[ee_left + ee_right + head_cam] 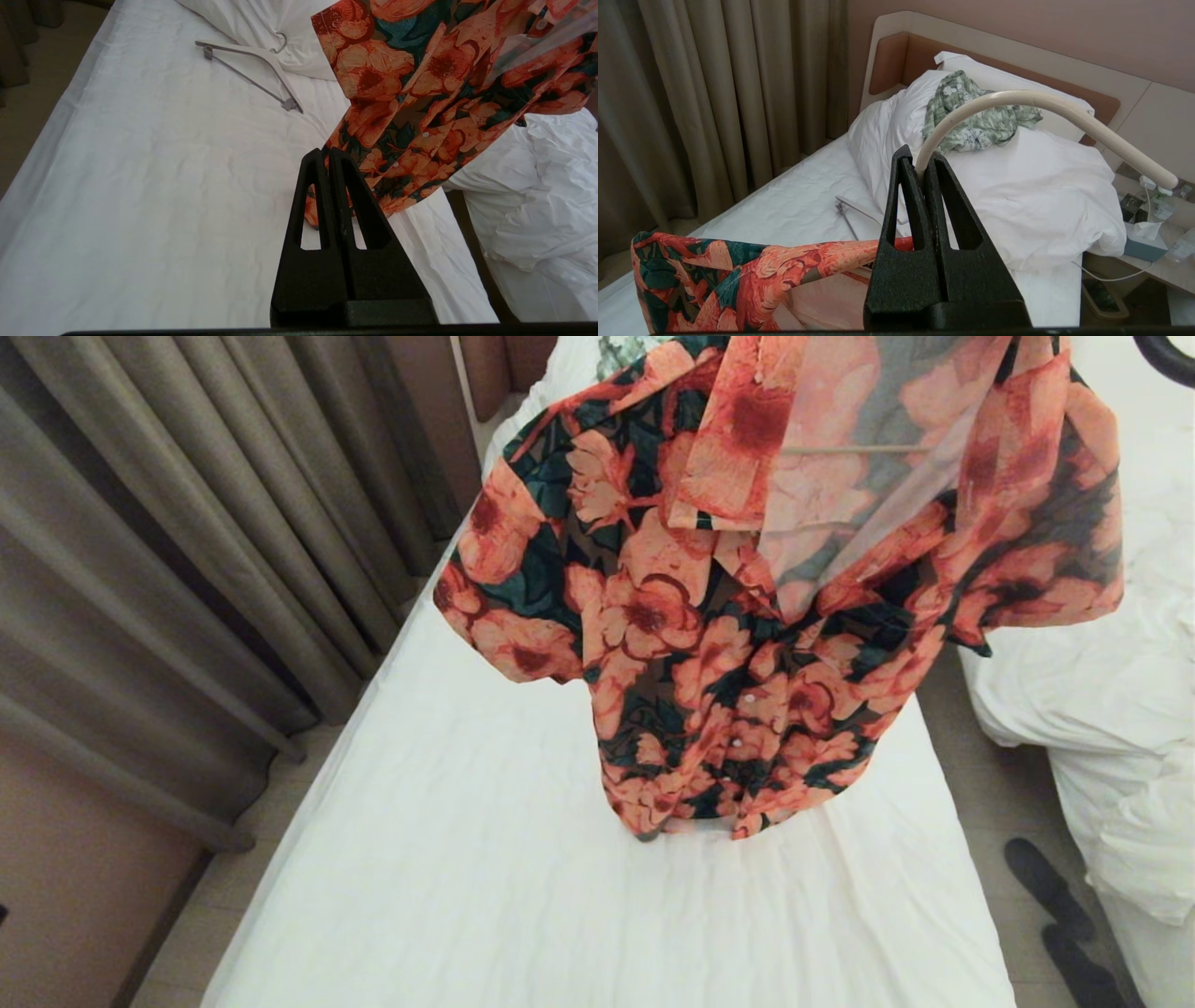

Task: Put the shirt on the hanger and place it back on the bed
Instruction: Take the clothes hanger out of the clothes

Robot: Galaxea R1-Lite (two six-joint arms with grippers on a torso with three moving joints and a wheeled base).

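Shirt suspended above the bed. The shirt (747, 616), coral-orange flowers on dark green, hangs in the air over the white-sheeted bed (467, 859); its lower hem just meets the sheet, one short sleeve spreads toward the curtain (187, 541) side, and the pale inside of the fabric shows near the collar. A thin cream bar of the hanger (840, 449) is visible through the cloth at the top of the garment.

Right hand (924, 161): fingers pressed together and clamped on the hanger's slim curved hook (1045, 105), which arches up and away from the fingertips; the shirt's shoulder (738, 275) drapes just below this hand.

Left hand (329, 154): fingers together with nothing between them, held over the sheet just beside the shirt's hanging front (420, 116); contact with the cloth cannot be told.

Surroundings: a thicker white hanger with a grey bar (254, 70) lies flat on the sheet near the large white pillow (1017, 196). A pale green-and-white patterned garment (976, 116) lies crumpled on top of that pillow, in front of the headboard (896, 60). A second bed with a rumpled white duvet (1102, 691) stands across a narrow strip of floor, where dark slippers (1055, 896) lie.
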